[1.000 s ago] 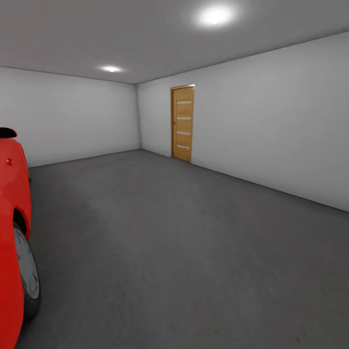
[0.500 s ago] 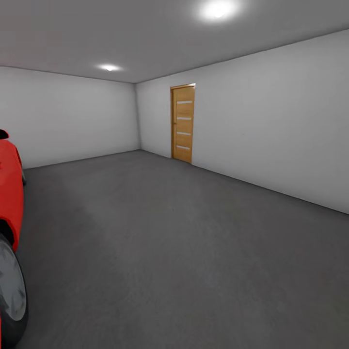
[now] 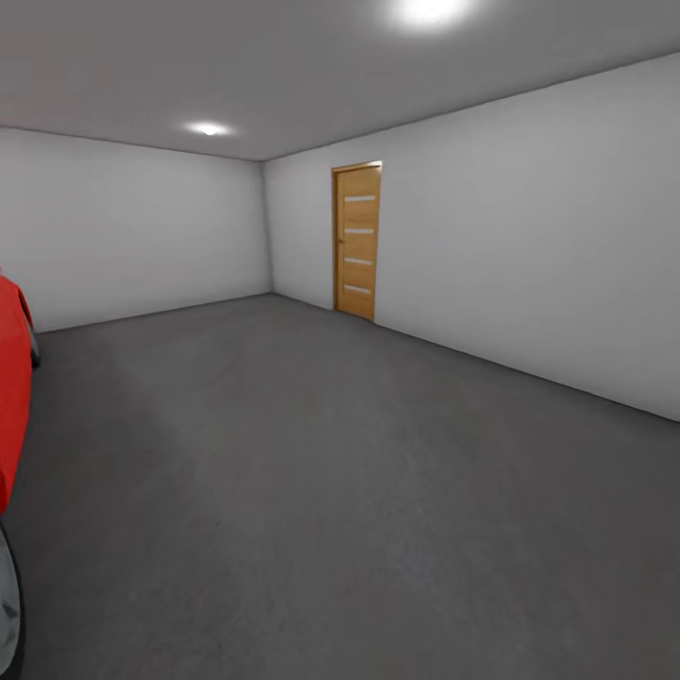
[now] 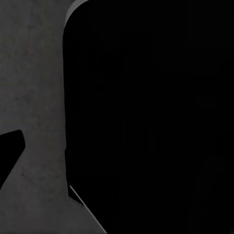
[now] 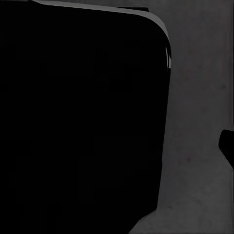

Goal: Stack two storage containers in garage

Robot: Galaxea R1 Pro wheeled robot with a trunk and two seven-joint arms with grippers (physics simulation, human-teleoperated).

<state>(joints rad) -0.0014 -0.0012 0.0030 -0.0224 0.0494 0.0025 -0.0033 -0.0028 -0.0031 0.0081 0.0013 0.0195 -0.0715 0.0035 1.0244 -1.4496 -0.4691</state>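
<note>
I face into the garage: dark grey floor (image 3: pixel 331 491), white walls, a wooden door (image 3: pixel 358 239) shut in the right wall. The red car (image 3: pixel 11 378) is cut off at the left edge, only a sliver of body and wheel visible. In both wrist views a black shape blocks most of the frame, beside grey floor (image 4: pixel 31 97); I cannot tell how my grippers stand.

The dark grey floor (image 3: pixel 359 491) lies open from the near edge to the white walls (image 3: pixel 529 236) and wooden door (image 3: pixel 358 238), obstructed only by the red car (image 3: pixel 11 378) along its left edge.
</note>
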